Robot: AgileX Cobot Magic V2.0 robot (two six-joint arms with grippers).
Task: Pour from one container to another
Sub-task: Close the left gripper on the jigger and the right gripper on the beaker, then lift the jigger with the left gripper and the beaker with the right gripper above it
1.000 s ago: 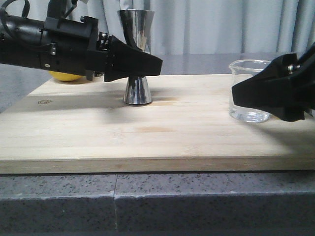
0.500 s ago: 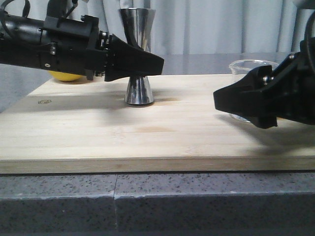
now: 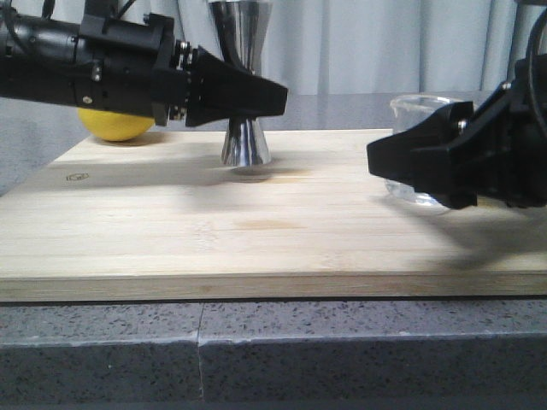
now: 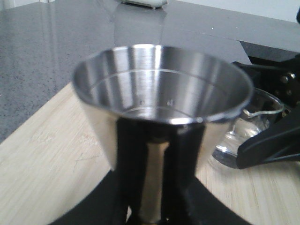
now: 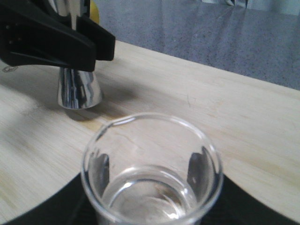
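Note:
My left gripper is shut on the narrow waist of the polished steel jigger. It holds the jigger upright, its base a little above the wooden board. The left wrist view looks into the jigger's open upper cup, with the black fingers on either side of the waist. My right gripper is shut on the clear glass beaker at the board's right. Its fingers show through the beaker glass. A little clear liquid seems to lie in the beaker's bottom.
A yellow lemon sits at the board's back left, behind the left arm. The board lies on a grey speckled counter, and a curtain hangs behind. The two grippers point at each other across the middle of the board.
The left gripper has lifted the jigger off the board. The right gripper has moved left and closed on the beaker.

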